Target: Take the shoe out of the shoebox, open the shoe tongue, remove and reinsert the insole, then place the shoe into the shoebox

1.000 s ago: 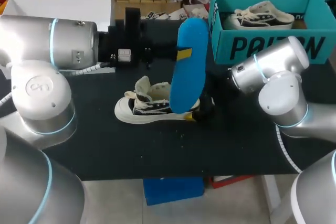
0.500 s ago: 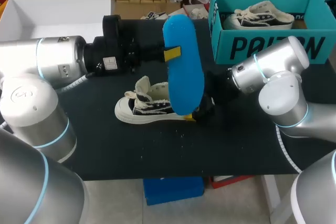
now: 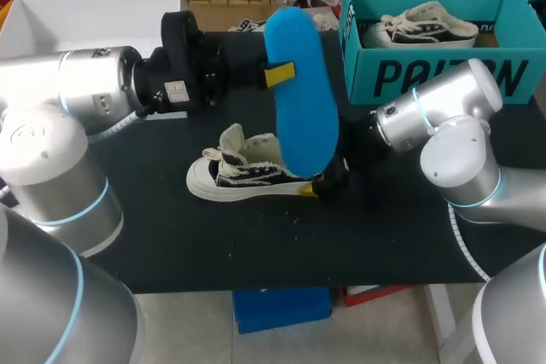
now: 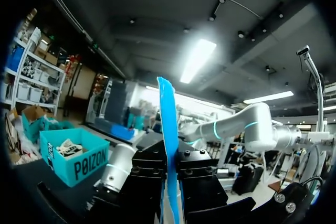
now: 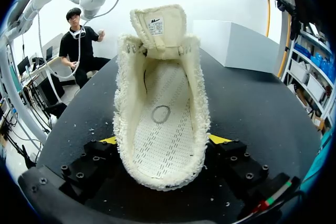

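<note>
L fingers (image 3: 280, 75) pinched shut on the blue insole (image 3: 300, 117), held upright above the shoe (image 3: 243, 172); R fingers (image 5: 219, 139) clamped the shoe's heel, on the table (image 3: 384, 236).

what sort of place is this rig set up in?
Likely a robotics lab test bench. Over a black table, the left pincer holds a blue insole, the right pincer grips a cream shoe, and a teal shoebox stands at the back.

The insole (image 3: 303, 108) and shoebox (image 3: 426, 78) crowd behind the shoe (image 3: 235, 178); its near side lies open.
</note>
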### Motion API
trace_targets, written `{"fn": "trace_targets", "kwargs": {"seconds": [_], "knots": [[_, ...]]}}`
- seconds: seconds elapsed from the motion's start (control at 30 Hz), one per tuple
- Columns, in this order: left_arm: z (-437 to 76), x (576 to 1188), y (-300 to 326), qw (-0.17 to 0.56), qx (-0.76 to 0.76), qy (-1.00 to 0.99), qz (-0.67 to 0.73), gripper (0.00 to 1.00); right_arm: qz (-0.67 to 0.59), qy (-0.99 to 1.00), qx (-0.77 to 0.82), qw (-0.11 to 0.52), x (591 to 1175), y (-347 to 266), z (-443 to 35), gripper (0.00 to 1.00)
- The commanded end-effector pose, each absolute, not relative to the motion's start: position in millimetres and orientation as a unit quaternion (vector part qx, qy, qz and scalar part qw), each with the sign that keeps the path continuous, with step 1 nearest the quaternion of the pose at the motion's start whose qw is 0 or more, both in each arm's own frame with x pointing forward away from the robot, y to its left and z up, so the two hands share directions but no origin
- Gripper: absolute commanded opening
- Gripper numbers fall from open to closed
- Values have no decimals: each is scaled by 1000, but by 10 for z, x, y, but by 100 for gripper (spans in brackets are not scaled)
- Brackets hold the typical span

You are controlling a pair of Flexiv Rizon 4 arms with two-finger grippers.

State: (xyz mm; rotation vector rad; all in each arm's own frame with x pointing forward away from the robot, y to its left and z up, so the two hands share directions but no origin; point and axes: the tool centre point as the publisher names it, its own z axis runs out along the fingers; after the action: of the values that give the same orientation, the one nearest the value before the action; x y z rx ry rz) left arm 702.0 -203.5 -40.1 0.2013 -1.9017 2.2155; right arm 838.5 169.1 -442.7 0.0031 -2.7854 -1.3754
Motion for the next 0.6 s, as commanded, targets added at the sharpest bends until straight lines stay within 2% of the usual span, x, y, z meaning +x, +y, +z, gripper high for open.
{"fn": "trace_targets", "kwargs": {"seconds": [0.03, 0.5, 0.53, 0.57, 0.6], "knots": [[-280, 7082, -2077, 108, 59, -648, 752, 0, -442, -897, 0, 18, 8390, 1709, -4465, 0], [-160, 7073, -2130, 107, 42, -651, 751, 0, -442, -897, 0, 18, 8390, 1709, -4465, 0], [-160, 7073, -2130, 107, 42, -651, 751, 0, -442, -897, 0, 17, 8390, 1697, -4458, 20], [-160, 7073, -2130, 107, 42, -651, 751, 0, -436, -900, -2, 15, 8389, 1687, -4449, 81], [-160, 7073, -2130, 107, 42, -651, 751, 0, -429, -903, -2, 12, 8391, 1669, -4443, 100]]}}
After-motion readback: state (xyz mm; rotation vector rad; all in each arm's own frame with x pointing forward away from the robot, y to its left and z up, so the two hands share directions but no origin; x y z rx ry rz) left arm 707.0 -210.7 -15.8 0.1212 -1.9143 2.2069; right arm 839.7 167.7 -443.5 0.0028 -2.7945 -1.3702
